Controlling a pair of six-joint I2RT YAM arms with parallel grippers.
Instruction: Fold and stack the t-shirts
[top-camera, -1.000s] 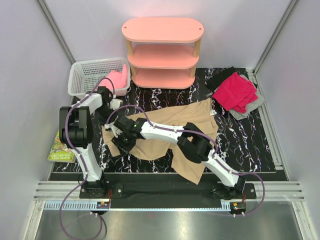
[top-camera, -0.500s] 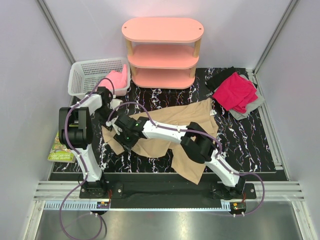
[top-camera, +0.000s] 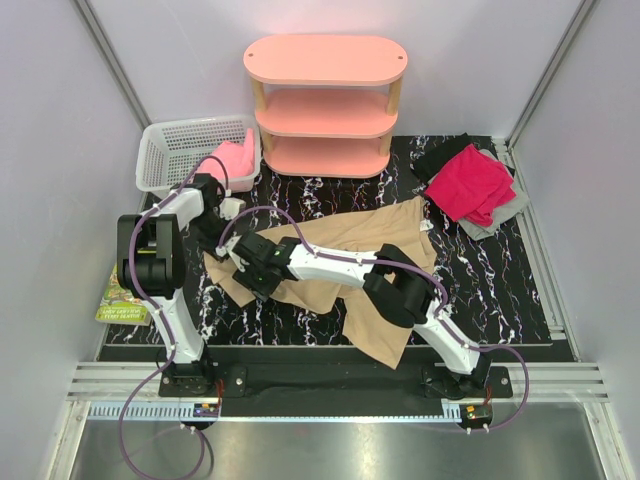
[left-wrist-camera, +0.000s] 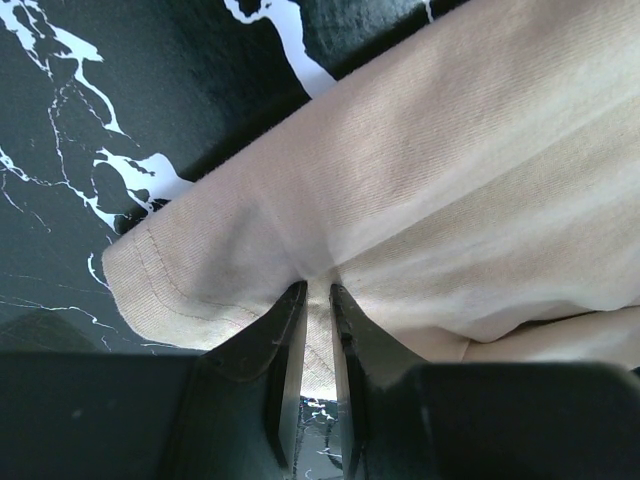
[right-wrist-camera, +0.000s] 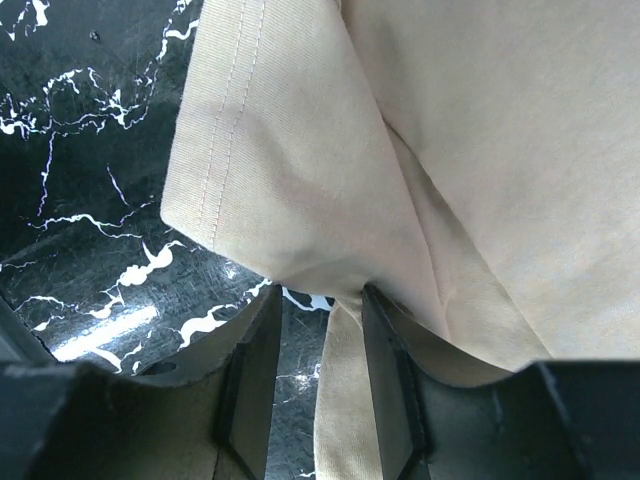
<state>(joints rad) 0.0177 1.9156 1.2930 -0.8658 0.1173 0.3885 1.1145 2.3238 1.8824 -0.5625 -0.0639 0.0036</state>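
Here the left gripper (left-wrist-camera: 318, 290) pinches a corner of the large tan-beige cloth t-shirt (left-wrist-camera: 450, 150). The right gripper (right-wrist-camera: 318, 296) is still open at the shirt's edge.

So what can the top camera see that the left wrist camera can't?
Only the top camera shows the shelf, the basket holding the pink shirt, and the red shirt at the far right. Only the left wrist camera shows, close up, the left gripper pinching the tan shirt near its stitched edge. Both show the tan shirt and the black table.
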